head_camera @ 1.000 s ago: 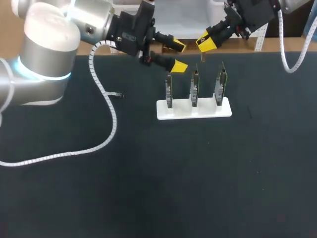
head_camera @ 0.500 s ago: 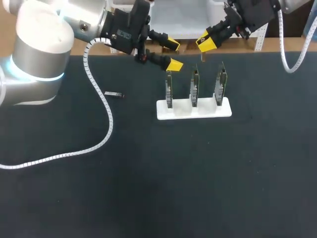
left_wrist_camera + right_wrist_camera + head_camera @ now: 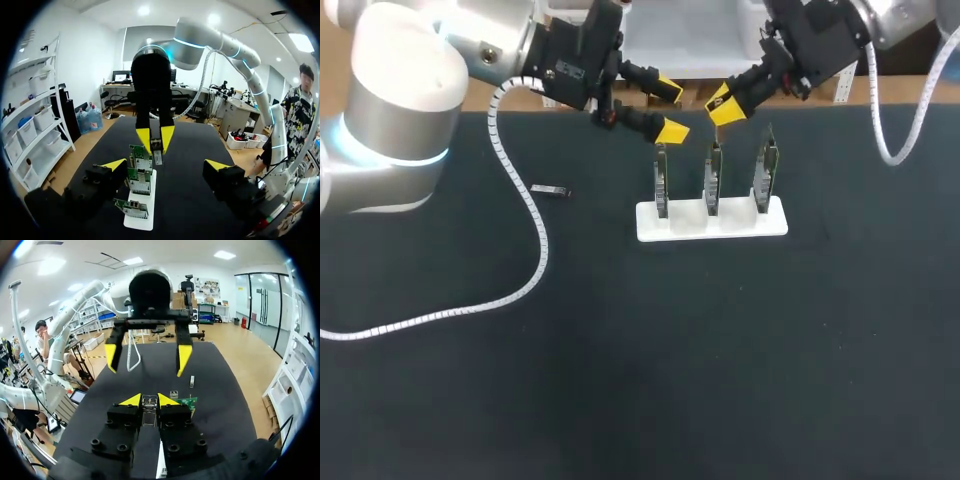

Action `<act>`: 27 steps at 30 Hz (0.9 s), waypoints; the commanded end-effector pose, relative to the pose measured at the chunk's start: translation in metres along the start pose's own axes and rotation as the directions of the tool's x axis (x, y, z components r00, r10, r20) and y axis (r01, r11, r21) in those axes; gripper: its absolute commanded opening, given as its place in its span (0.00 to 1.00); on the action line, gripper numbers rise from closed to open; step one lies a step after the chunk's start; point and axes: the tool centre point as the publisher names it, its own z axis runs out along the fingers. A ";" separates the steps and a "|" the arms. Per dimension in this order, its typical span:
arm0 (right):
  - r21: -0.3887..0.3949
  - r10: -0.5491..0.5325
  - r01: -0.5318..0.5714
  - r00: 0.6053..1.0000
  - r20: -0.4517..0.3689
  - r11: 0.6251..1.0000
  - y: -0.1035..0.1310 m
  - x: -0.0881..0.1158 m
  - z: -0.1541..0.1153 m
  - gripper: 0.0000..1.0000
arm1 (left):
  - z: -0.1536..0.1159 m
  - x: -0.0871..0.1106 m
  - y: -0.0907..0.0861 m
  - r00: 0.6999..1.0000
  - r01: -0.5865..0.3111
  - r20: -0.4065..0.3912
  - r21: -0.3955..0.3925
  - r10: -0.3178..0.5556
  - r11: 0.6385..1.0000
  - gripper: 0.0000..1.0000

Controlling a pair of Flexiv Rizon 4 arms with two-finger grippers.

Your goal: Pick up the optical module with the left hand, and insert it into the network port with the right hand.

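Module [image 3: 157,156] stands clamped in my right claw [image 3: 720,105], long axis pointing down at the middle card [image 3: 713,175] by the far edge of the worktop [image 3: 620,350]; my left claw [image 3: 671,110] hangs open alongside.

Right wrist view: the optical module [image 3: 149,409] is wedged between the right gripper [image 3: 149,399] fingers, its lower half buried. The white holder [image 3: 161,466] is mostly under that gripper (only a sliver shows), and just one card [image 3: 187,402] corner peeks out. Head view: the small dark bit [image 3: 551,190] on the surface [image 3: 620,350] is too tiny to identify.
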 end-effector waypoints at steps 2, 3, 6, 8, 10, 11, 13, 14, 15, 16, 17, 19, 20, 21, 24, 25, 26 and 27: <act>-0.019 0.012 -0.012 1.000 0.000 1.000 -0.013 0.006 0.002 0.00 | 0.000 0.000 -0.001 1.000 0.002 -0.003 -0.004 -0.002 1.000 1.00; -0.023 0.015 -0.015 1.000 -0.009 1.000 -0.014 0.008 0.002 0.00 | 0.000 0.000 -0.001 1.000 0.002 -0.003 -0.004 -0.002 1.000 1.00; -0.021 0.035 -0.035 0.999 -0.010 0.999 -0.019 0.016 0.002 0.00 | 0.000 0.000 -0.001 1.000 0.002 -0.003 -0.004 -0.002 1.000 1.00; -0.021 0.032 -0.032 0.999 -0.011 0.999 -0.020 0.017 0.002 0.00 | 0.000 0.000 -0.001 1.000 0.002 -0.003 -0.004 -0.002 1.000 1.00; -0.021 0.031 -0.031 0.999 -0.012 0.999 -0.025 0.019 0.002 0.00 | 0.000 0.000 -0.001 1.000 0.002 -0.003 -0.004 -0.002 1.000 1.00; -0.022 0.032 -0.032 0.999 -0.012 0.999 -0.025 0.019 0.003 0.00 | 0.000 0.000 -0.001 1.000 0.002 -0.003 -0.004 -0.002 1.000 1.00; -0.032 0.035 -0.035 0.999 -0.010 0.999 -0.027 0.021 0.005 0.00 | 0.000 0.000 -0.001 1.000 0.002 -0.003 -0.004 -0.002 1.000 1.00; -0.033 0.036 -0.036 0.999 -0.009 0.999 -0.027 0.021 0.006 0.00 | 0.000 0.000 -0.001 1.000 0.002 -0.003 -0.004 -0.002 1.000 1.00; -0.035 0.034 -0.034 0.999 -0.008 0.999 -0.028 0.020 0.006 0.00 | 0.000 0.000 -0.001 1.000 0.002 -0.003 -0.004 -0.002 1.000 1.00; -0.039 0.031 -0.031 1.000 -0.004 0.999 -0.028 0.020 0.007 0.00 | 0.000 0.000 -0.001 1.000 0.002 -0.003 -0.004 -0.002 1.000 1.00; -0.040 0.030 -0.031 1.000 -0.003 0.999 -0.028 0.019 0.007 0.00 | 0.000 0.000 -0.001 1.000 0.002 -0.003 -0.004 -0.002 1.000 1.00; -0.042 0.025 -0.025 1.000 -0.002 0.999 -0.028 0.018 0.007 0.00 | 0.000 0.000 -0.001 1.000 0.002 -0.003 -0.004 -0.002 1.000 1.00; -0.042 0.024 -0.024 1.000 -0.002 0.999 -0.028 0.018 0.007 0.00 | 0.000 0.000 -0.001 1.000 0.002 -0.003 -0.004 -0.002 1.000 1.00; -0.041 0.023 -0.023 1.000 -0.003 0.999 -0.029 0.018 0.007 0.00 | 0.000 0.000 -0.001 1.000 0.002 -0.003 -0.004 -0.002 1.000 1.00; -0.036 0.027 -0.027 1.000 -0.005 0.999 -0.032 0.021 0.005 0.00 | 0.000 0.000 -0.001 1.000 0.002 -0.003 -0.004 -0.002 1.000 1.00; -0.035 0.028 -0.028 1.000 -0.006 0.999 -0.033 0.021 0.005 0.00 | 0.000 0.000 -0.001 1.000 0.002 -0.003 -0.004 -0.002 1.000 1.00; -0.033 0.029 -0.029 1.000 -0.006 0.999 -0.033 0.021 0.004 0.00 | 0.000 0.000 -0.001 1.000 0.002 -0.003 -0.004 -0.002 1.000 1.00; -0.033 0.030 -0.030 1.000 -0.006 0.999 -0.033 0.021 0.004 0.00 | 0.000 0.000 -0.001 1.000 0.002 -0.003 -0.004 -0.002 1.000 1.00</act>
